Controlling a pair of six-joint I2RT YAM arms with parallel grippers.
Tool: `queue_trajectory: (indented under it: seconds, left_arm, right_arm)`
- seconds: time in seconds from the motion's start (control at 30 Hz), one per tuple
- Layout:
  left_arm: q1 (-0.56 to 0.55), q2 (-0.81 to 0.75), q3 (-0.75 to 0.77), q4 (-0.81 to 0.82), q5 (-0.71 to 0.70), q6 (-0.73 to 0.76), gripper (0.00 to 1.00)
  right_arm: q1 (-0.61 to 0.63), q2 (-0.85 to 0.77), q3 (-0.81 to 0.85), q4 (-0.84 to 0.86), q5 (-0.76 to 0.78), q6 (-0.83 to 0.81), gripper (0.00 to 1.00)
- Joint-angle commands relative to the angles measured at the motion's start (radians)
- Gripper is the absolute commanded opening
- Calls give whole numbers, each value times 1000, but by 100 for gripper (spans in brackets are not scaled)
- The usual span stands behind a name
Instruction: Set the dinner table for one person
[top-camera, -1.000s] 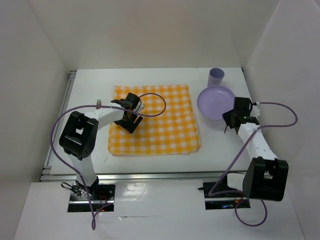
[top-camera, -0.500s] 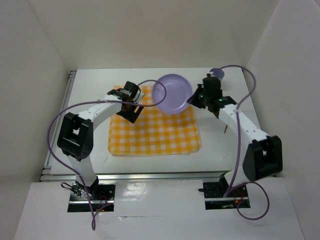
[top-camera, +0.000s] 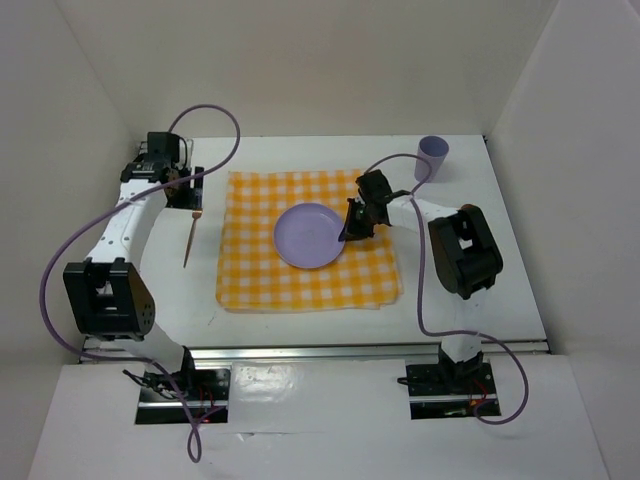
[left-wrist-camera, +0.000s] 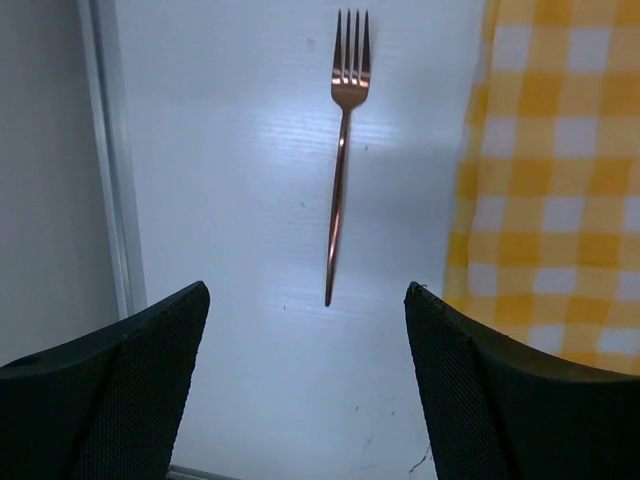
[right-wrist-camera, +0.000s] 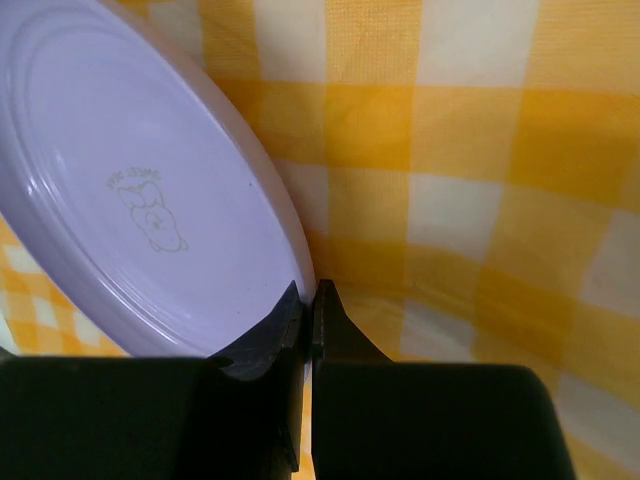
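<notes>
A lilac plate (top-camera: 308, 236) lies on the middle of the yellow-and-white checked cloth (top-camera: 255, 280), which is spread on the white dinner table (top-camera: 450, 290). My right gripper (top-camera: 353, 226) is shut on the plate's right rim; in the right wrist view the jaws (right-wrist-camera: 311, 296) pinch the edge of the plate (right-wrist-camera: 150, 200). A rose-gold fork (top-camera: 190, 240) lies on the table left of the cloth. My left gripper (top-camera: 183, 188) is open and empty at the fork's far end. In the left wrist view the fork (left-wrist-camera: 340, 170) lies ahead of the open gripper (left-wrist-camera: 306, 292).
A lilac cup (top-camera: 432, 154) stands upright at the far right of the table. A silver rail (top-camera: 140, 160) runs along the left edge, close to my left arm; it also shows in the left wrist view (left-wrist-camera: 108, 170). White walls enclose the table.
My right gripper has carried the plate from the table's right side onto the middle of the cloth. My left arm has moved off the cloth to the far left, over the fork.
</notes>
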Motion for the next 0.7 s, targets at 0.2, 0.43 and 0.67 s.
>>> queue_trajectory:
  seconds: [0.2,0.43,0.67]
  left_arm:
    - [35,76,-139,6,9,5,83]
    - [55,117,-158,35,-14,14,82]
    - [64,137,-167,35,-14,23,82]
  right_arm:
    - [15,98,54,63,-81,-27,0]
    - [44,35,86,-17,-12,-77,0]
    - [44,-69,86,-95,-23,-77,0]
